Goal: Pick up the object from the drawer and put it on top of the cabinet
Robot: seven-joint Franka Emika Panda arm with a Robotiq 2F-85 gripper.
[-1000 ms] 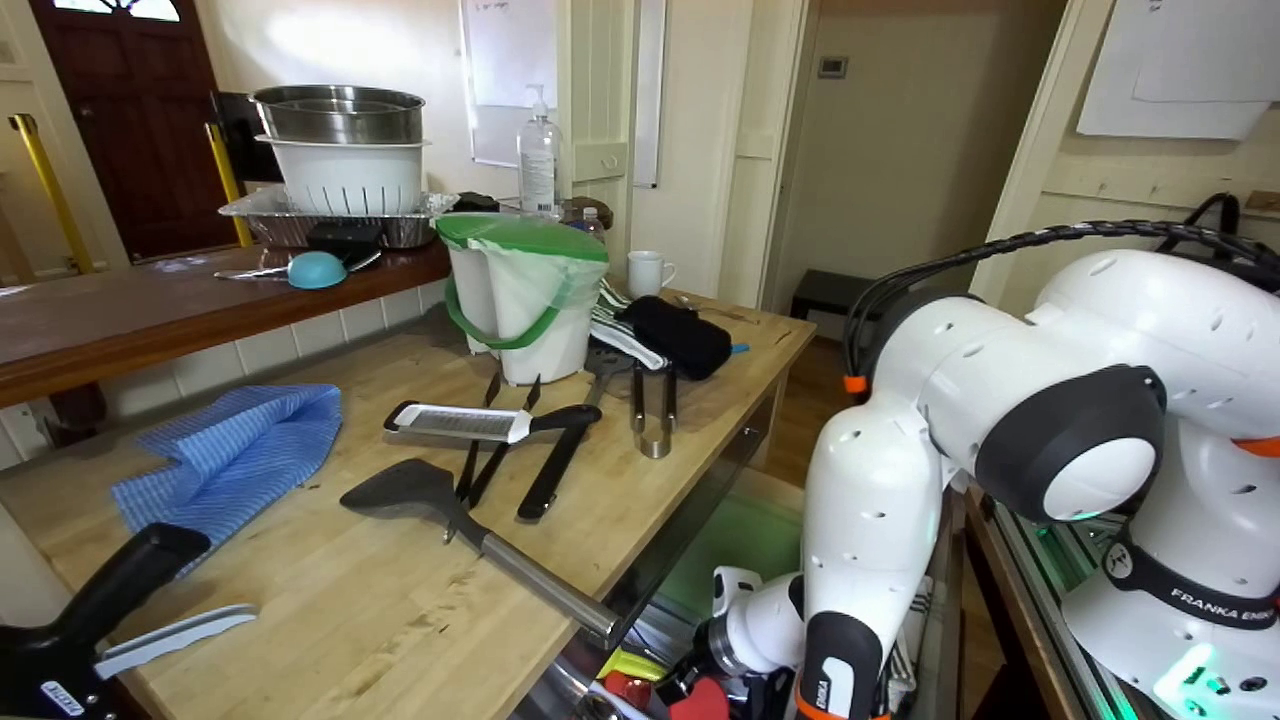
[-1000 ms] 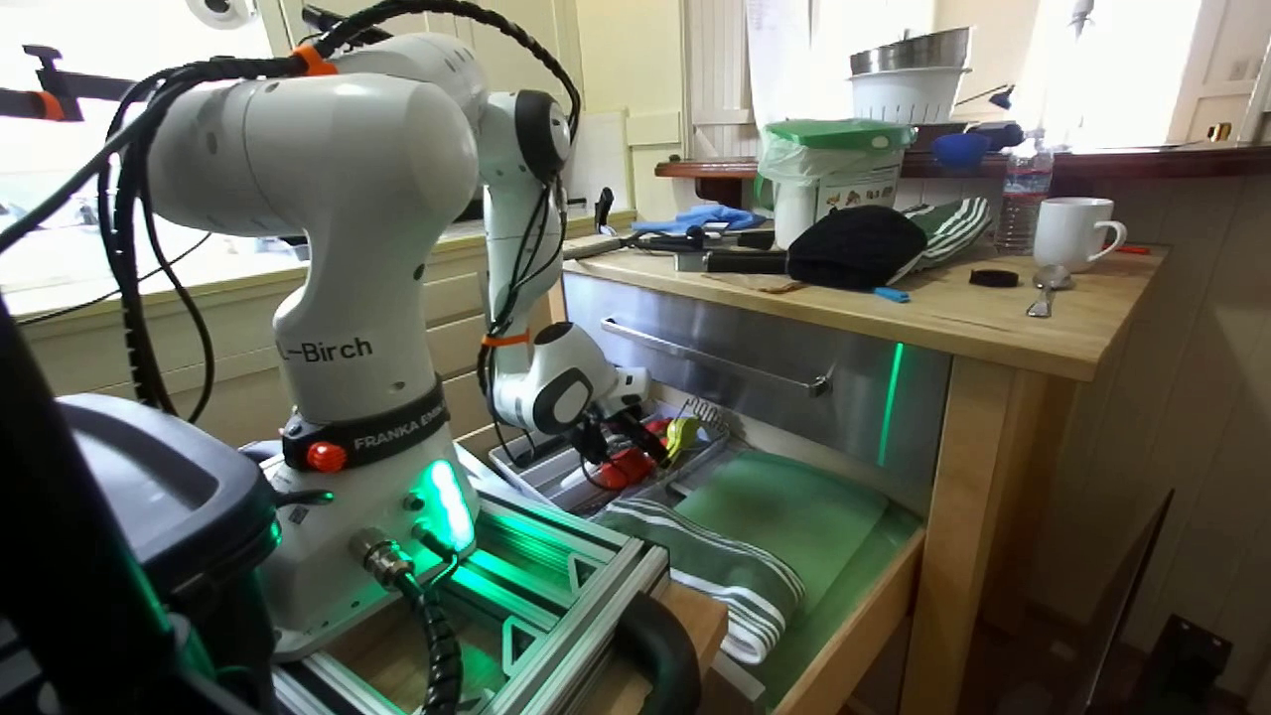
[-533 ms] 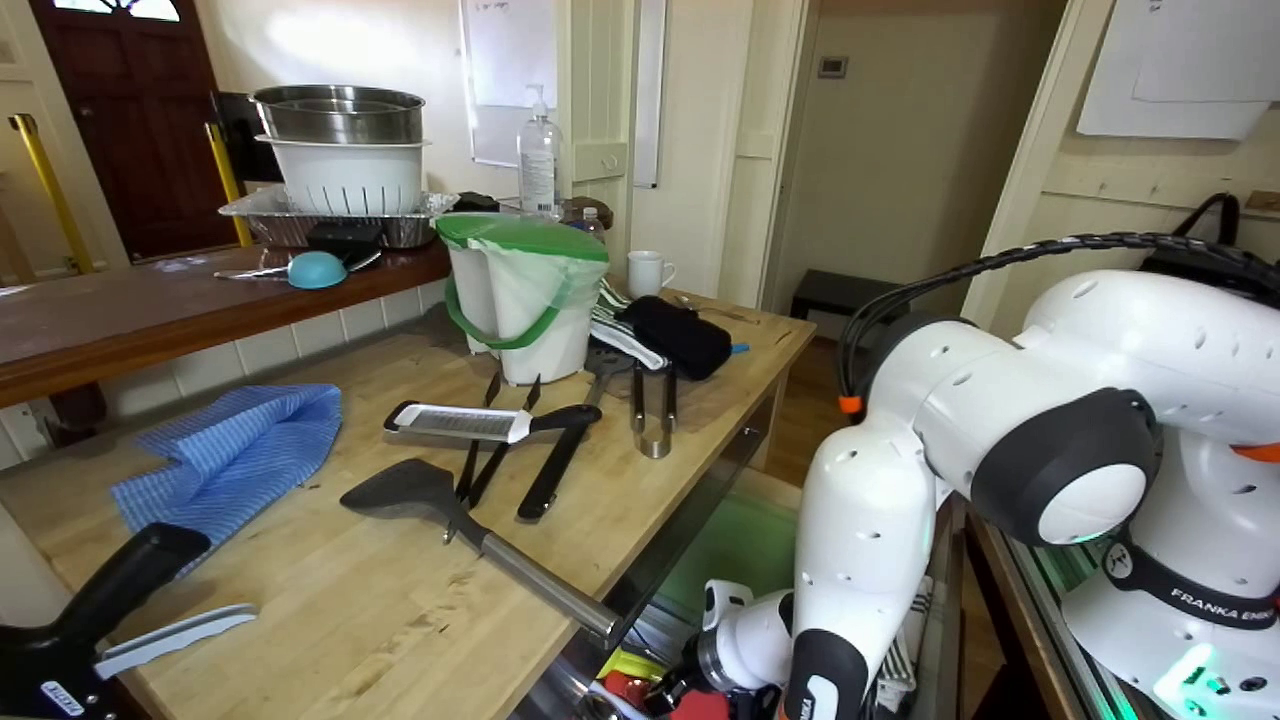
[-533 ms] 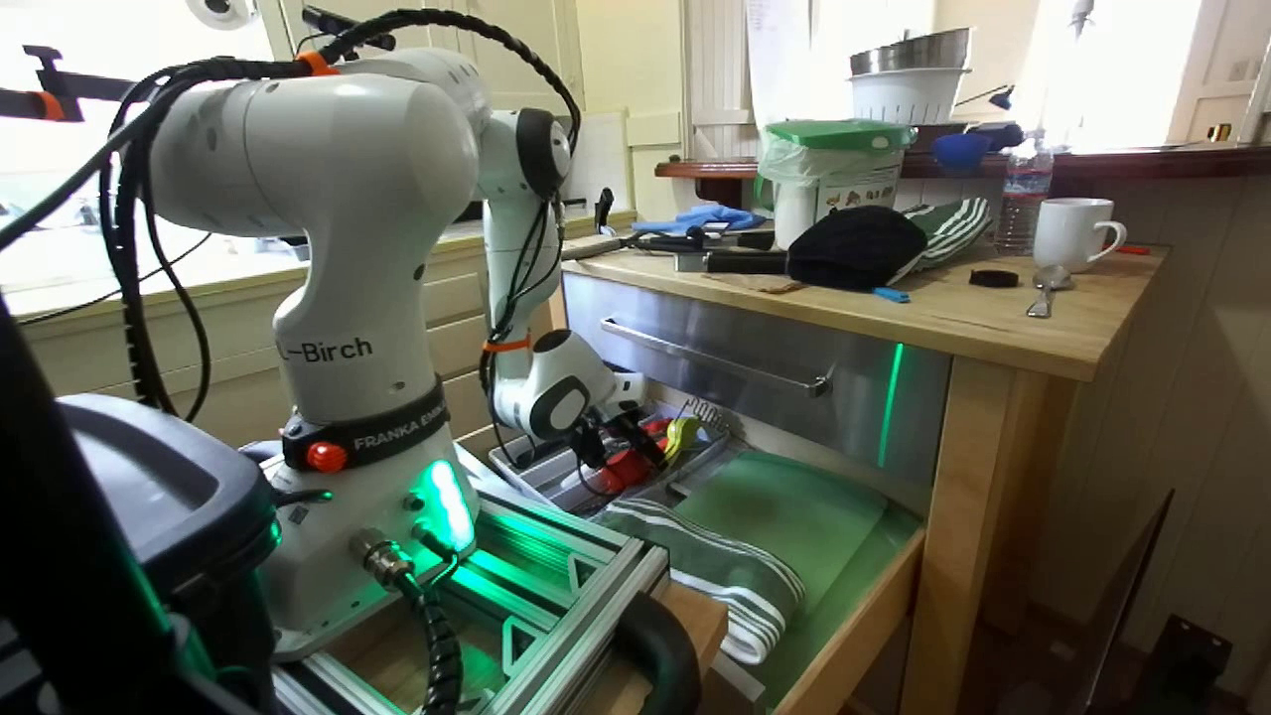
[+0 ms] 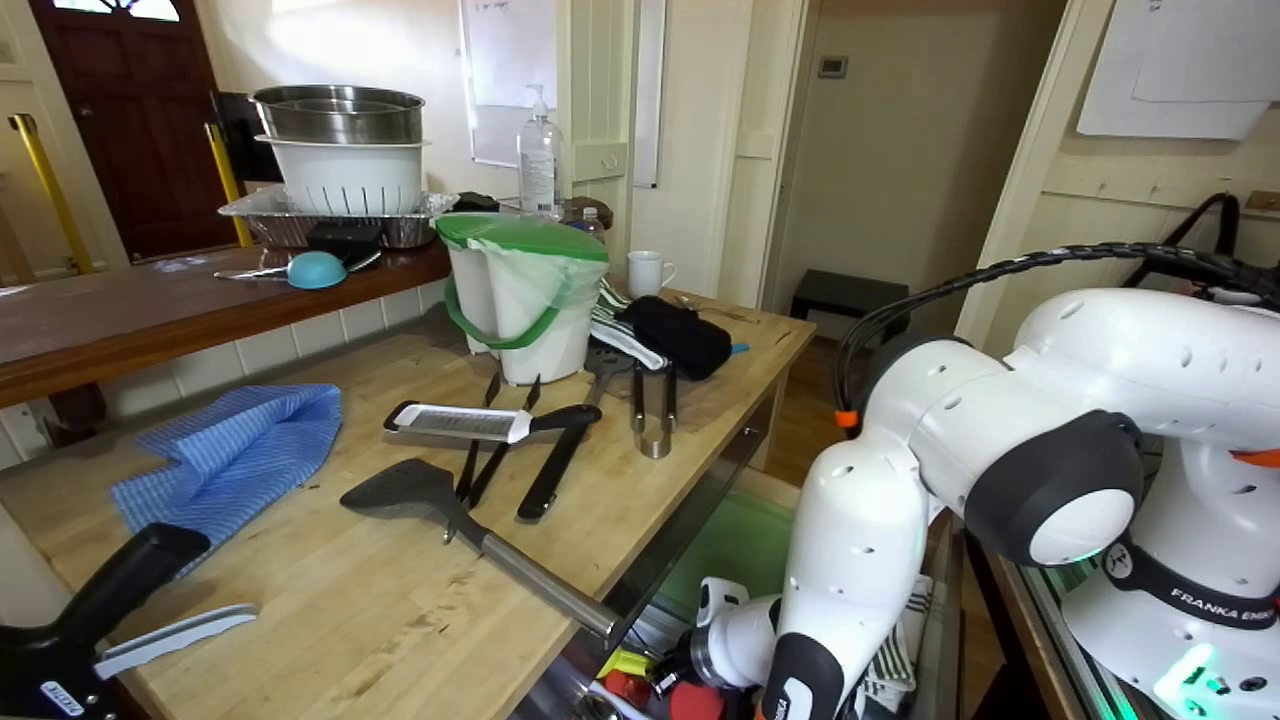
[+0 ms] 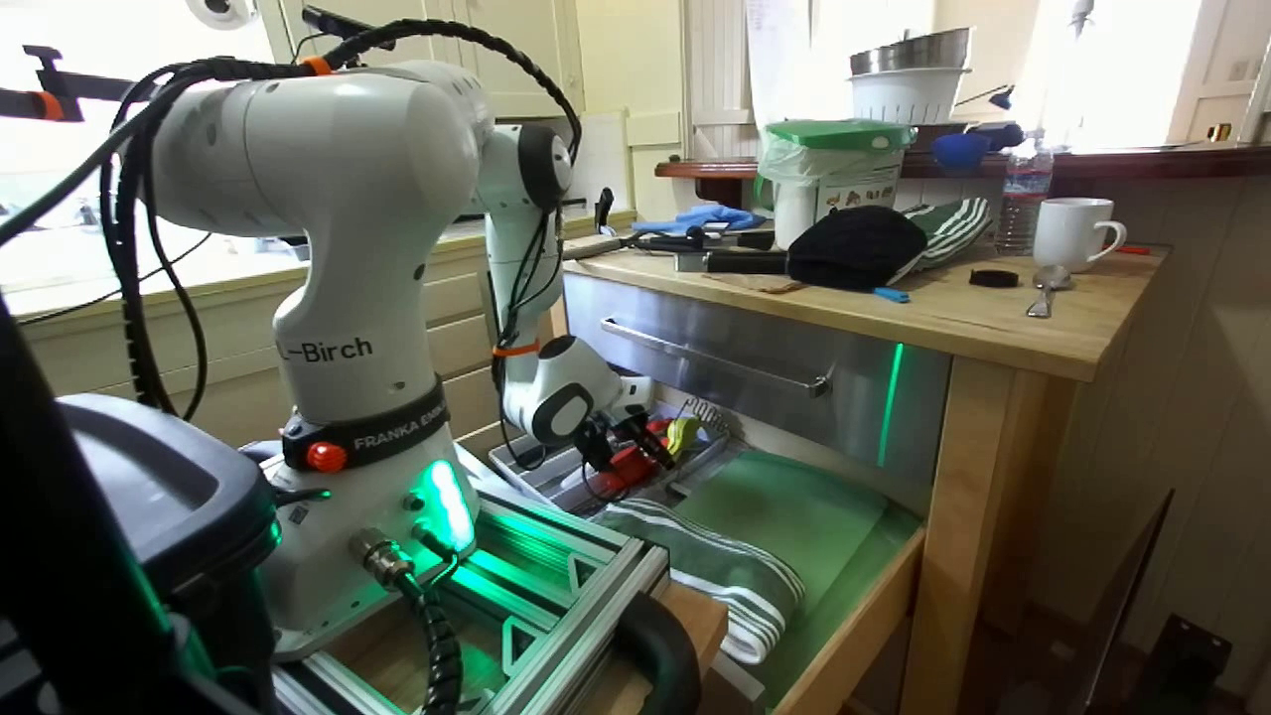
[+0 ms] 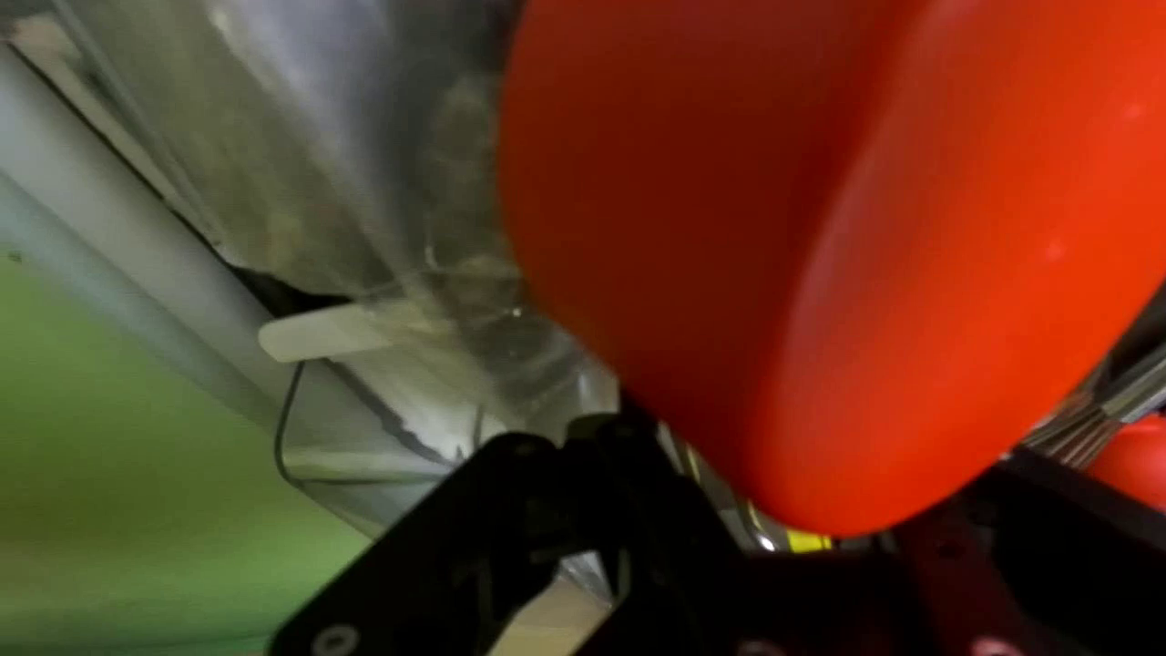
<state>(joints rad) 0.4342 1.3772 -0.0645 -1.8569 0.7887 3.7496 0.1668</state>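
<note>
Wide-set gripper [image 6: 636,460] astride a red object [image 6: 623,469] at the far left of the drawer [image 6: 856,624] in an exterior view

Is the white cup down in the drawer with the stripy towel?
No, an exterior view shows the white cup standing on the light wooden cabinet top, higher than the drawer.

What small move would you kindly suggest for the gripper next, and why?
I would probably close the gripper gently before lifting. In the wrist view, the red object appears between the fingers, which stand apart; an exterior view shows the gripper down at the open drawer. Whether either finger touches the object, I cannot tell.
</note>
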